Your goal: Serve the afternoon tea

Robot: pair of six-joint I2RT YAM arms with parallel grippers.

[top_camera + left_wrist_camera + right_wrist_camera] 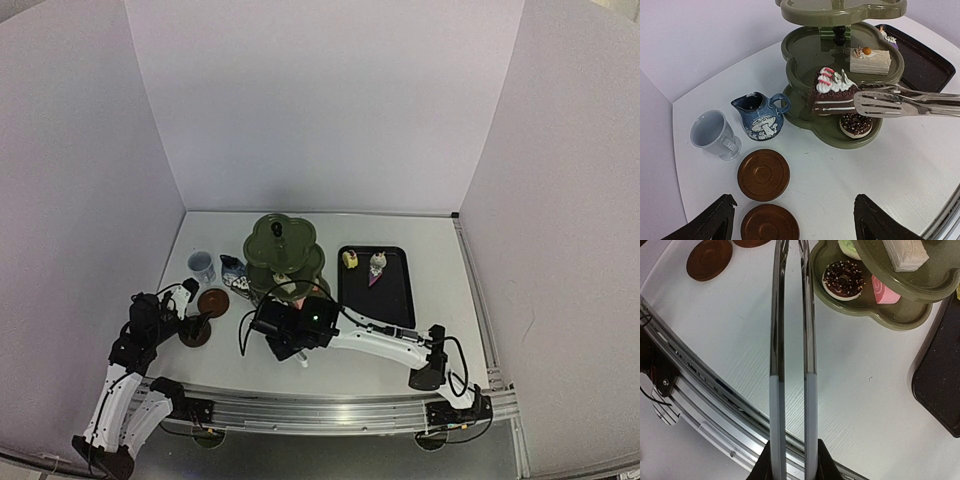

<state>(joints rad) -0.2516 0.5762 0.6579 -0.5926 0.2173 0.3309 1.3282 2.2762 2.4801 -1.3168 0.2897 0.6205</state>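
The dark green three-tier stand (283, 250) (840, 75) holds a white cake slice (870, 59) on its middle tier and a chocolate donut (856, 124) (843, 278) and a pink roll (885, 292) on the bottom tier. My right gripper (792, 460) (283, 322) is shut on the metal tongs (792, 340) (905, 102). The tongs pinch a chocolate cake slice (832, 92) at the stand's front edge. My left gripper (795, 225) (195, 308) hangs open over two brown saucers (763, 174) (770, 223). The pale blue cup (712, 134) and dark blue jug (759, 116) stand behind them.
A black tray (392, 290) (940, 385) lies right of the stand with up to three small pastries (350, 259) at its far end. White walls close in the table on three sides. The metal rail (700, 405) runs along the near edge.
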